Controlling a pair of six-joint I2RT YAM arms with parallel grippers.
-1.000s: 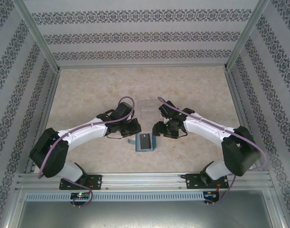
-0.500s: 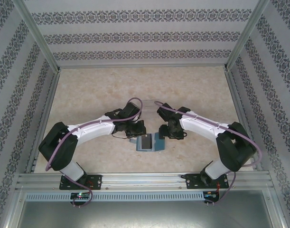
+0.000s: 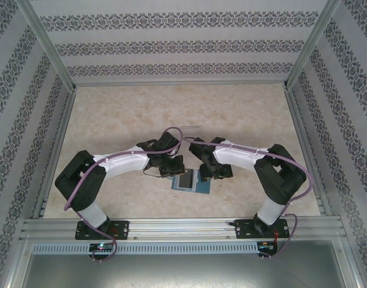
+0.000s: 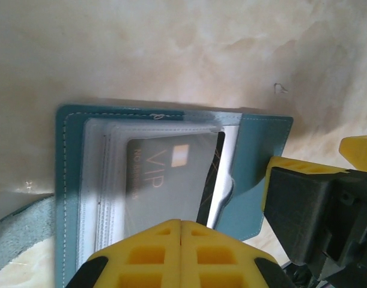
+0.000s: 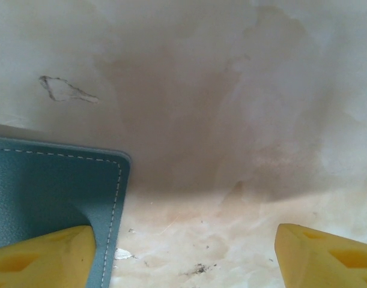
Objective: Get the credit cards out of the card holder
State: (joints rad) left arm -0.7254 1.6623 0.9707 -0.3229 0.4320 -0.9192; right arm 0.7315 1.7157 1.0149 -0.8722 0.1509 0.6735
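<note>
The teal card holder lies open on the table between both arms. In the left wrist view the card holder shows clear inner pockets, with a grey credit card marked VIP in the front pocket and a darker card's edge behind it. My left gripper is shut, its yellow tips over the pocket's lower edge and hiding the card's bottom. My right gripper stands open just above the table, its left finger over the holder's corner and the right one over bare table. From above, the left gripper and right gripper flank the holder.
A clear plastic tray sits just behind the two wrists. The marble-look table is walled by patterned panels, with a metal rail along the near edge. The right gripper's black and yellow finger stands close to the holder's right flap.
Both arms have folded inward and down onto the holder. The left jaws have come fully together, the right jaws have spread wider. The holder's right flap now lies further out to the right.
</note>
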